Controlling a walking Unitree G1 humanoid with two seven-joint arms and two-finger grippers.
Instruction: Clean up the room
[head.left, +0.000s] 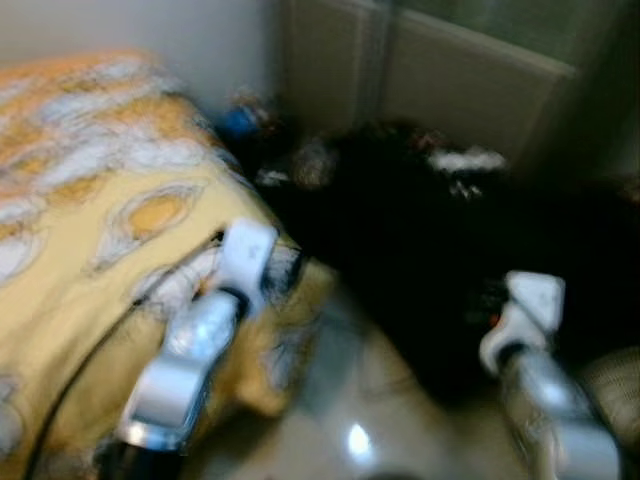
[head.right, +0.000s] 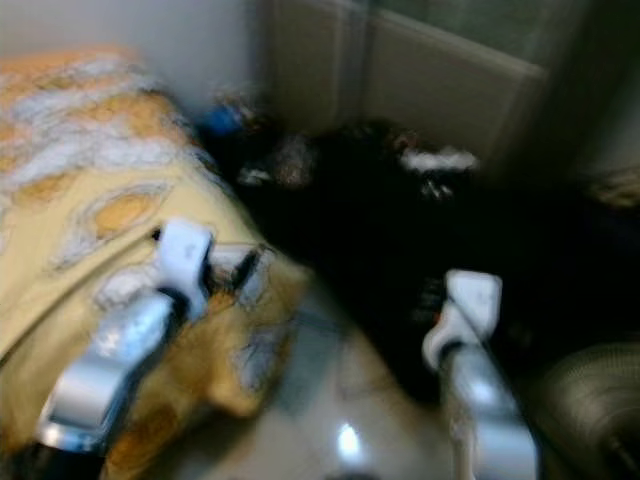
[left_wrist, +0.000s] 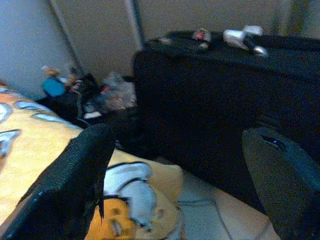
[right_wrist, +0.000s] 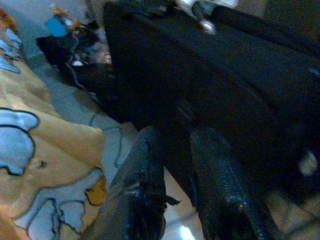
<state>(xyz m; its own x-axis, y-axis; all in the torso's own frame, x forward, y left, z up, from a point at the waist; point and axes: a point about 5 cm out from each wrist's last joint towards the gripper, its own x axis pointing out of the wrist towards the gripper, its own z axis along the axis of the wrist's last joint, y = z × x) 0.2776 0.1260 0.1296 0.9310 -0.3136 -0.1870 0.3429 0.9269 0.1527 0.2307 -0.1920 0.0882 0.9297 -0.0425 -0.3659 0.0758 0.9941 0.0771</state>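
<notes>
Left pincer (left_wrist: 175, 175) hangs over the corner of the bed with its two black textured fingers spread wide, holding nothing and touching nothing; the yellow quilted bedspread with grey and orange patterns (head.left: 90, 220) lies just beneath it. The right pincer (right_wrist: 185, 195), out over the pale shiny floor (head.left: 350, 400) beside the bed, has its fingers nearly pressed together with only a thin gap, and nothing is caught between them. What needs tidying is likely the heap of small clutter (left_wrist: 85, 95) in the corner by the wall, past the bed's far edge: a blue object, dark cloth or bags and crumpled wrappers, too blurred to sort apart. Next to it stands a large black soft-sided case (left_wrist: 215, 100) with a few small silver and red bits (left_wrist: 235, 37) lying on its top. The clutter looks light and soft and would probably crush or slip, so pinching a fold or bunched edge seems safest. The case is likely heavy and floppy; a handle would be the place to grip, though none can be made out.
</notes>
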